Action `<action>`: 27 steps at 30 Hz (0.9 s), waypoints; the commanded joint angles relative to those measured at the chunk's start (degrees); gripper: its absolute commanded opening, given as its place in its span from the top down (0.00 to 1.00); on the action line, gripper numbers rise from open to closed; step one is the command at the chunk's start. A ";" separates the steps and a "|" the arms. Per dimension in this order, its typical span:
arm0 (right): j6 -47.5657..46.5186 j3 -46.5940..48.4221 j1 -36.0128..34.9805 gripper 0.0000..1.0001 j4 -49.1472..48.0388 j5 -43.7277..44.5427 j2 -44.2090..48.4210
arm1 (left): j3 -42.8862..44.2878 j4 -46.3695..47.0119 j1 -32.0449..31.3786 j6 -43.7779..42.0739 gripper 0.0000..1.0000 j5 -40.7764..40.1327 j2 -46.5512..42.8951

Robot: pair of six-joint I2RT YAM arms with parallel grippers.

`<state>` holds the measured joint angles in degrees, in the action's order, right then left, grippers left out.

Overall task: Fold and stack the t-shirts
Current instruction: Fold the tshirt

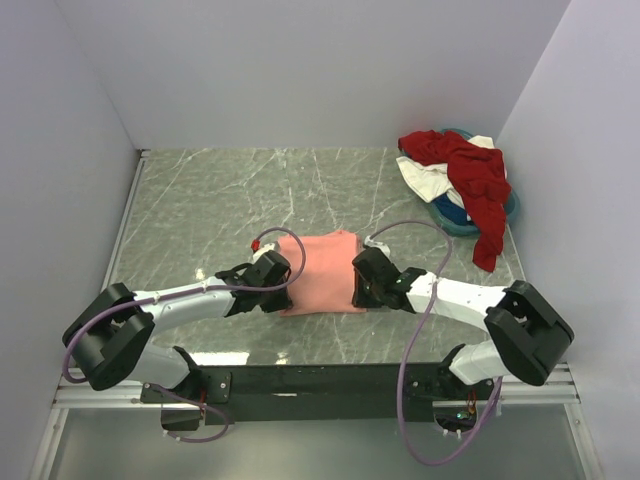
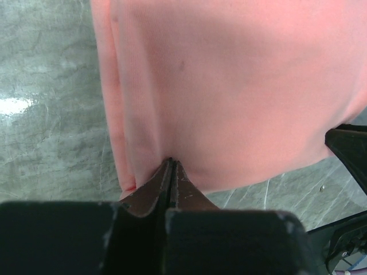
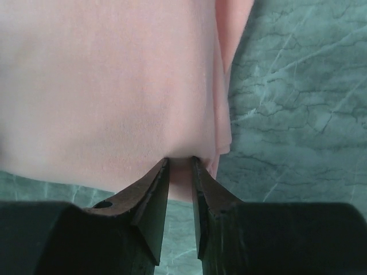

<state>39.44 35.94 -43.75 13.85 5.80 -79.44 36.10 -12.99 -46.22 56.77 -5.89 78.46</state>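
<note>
1. Near edge: the black mounting rail [image 1: 320, 385] carries both arm bases. A purple cable [image 1: 410, 350] loops from the right base up to the right wrist.

2. Left gripper [image 2: 172, 164]: the fingers are pressed together, and their tips pinch the near left hem of the salmon-pink t-shirt [image 1: 320, 272]. In the left wrist view, the shirt's left edge shows as 2 stacked fabric layers running away from the tips.

3. Right gripper [image 3: 179, 161]: the fingers stand at a narrow gap over the pink fabric at the near right hem. The right edge also shows layered fabric, ending just right of the fingers.

4. The salmon-pink t-shirt lies between the 2 grippers at the near middle of the table [image 1: 200, 200], folded into a compact, roughly rectangular panel. Its far edge is apart from every other item.

5. Open room: bare marbled surface extends left of the shirt to the left wall and beyond it to the back wall. A narrower bare strip lies to the right, between the right arm and the pile.

6. Far right corner: 3 shirts lie in 1 crumpled pile. The dark red t-shirt [image 1: 478, 175] is on top, with 1 end trailing toward the near side. The white t-shirt [image 1: 425, 178] shows at the left, and the navy-blue t-shirt [image 1: 452, 218] shows underneath.
</note>
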 commanded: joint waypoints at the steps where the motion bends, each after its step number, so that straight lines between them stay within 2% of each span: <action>1: 1.51 -3.33 -0.11 0.70 -0.40 0.44 -0.54 | 0.29 -1.59 -0.28 0.88 0.97 -1.14 -1.90; 6: 2.04 -3.87 -0.11 0.70 0.04 0.17 0.77 | 2.21 -3.96 -0.28 0.09 0.91 -1.93 -3.83; 10: 1.43 -2.46 -0.11 0.70 1.00 0.08 2.18 | 6.26 -8.45 1.03 -2.18 0.72 -4.83 -7.86; 11: 1.17 -2.11 -0.11 0.69 1.27 0.09 2.71 | 6.61 -8.80 2.00 -2.54 0.62 -5.09 -8.49; 16: 0.55 -0.18 -0.11 0.68 2.50 -0.44 5.34 | 6.36 -5.30 14.30 -7.02 0.44 0.26 -8.94; 18: 0.20 0.62 -0.11 0.67 3.37 -0.53 6.13 | 6.00 -3.28 17.63 -7.73 0.43 3.84 -6.40; 27: -1.21 2.47 -0.11 0.60 6.45 1.58 11.41 | 3.37 11.40 21.25 -10.45 0.31 14.23 0.12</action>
<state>39.20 36.25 -43.75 18.72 5.45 -69.80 40.34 -9.32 -26.13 48.58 2.90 78.52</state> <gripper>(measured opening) 0.401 0.687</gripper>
